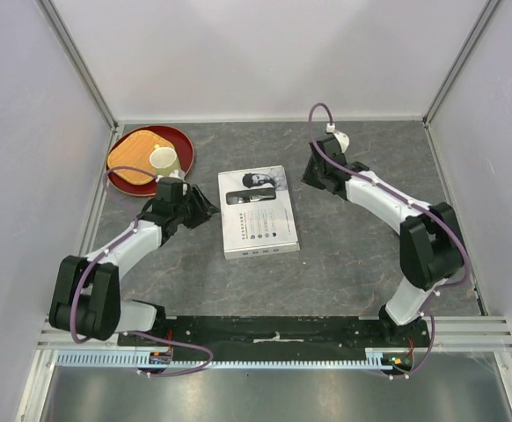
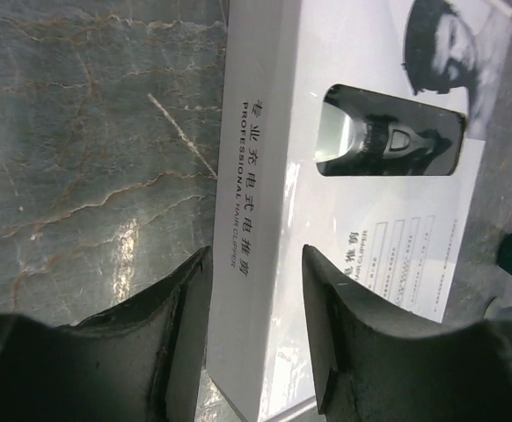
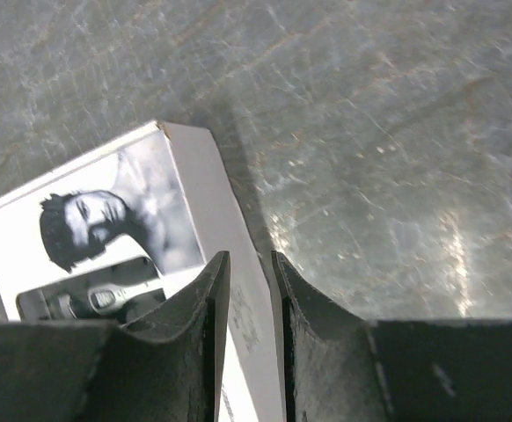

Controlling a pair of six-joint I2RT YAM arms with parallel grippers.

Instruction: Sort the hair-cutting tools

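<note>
The box (image 1: 257, 212) lies on the table (image 1: 353, 255), just right of the left gripper (image 1: 205, 209) and just left of the right gripper (image 1: 313, 174). The clipper (image 2: 388, 141) is inside it. Behind the left gripper is a tray (image 1: 182, 141) with a cup (image 1: 163, 158) on it.

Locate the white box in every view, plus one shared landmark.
Top external: box in the centre of the picture.
Left wrist: centre and right, beyond the left gripper.
Right wrist: lower left, beyond the right gripper.
Shared landmark: the man's portrait on the box.
</note>
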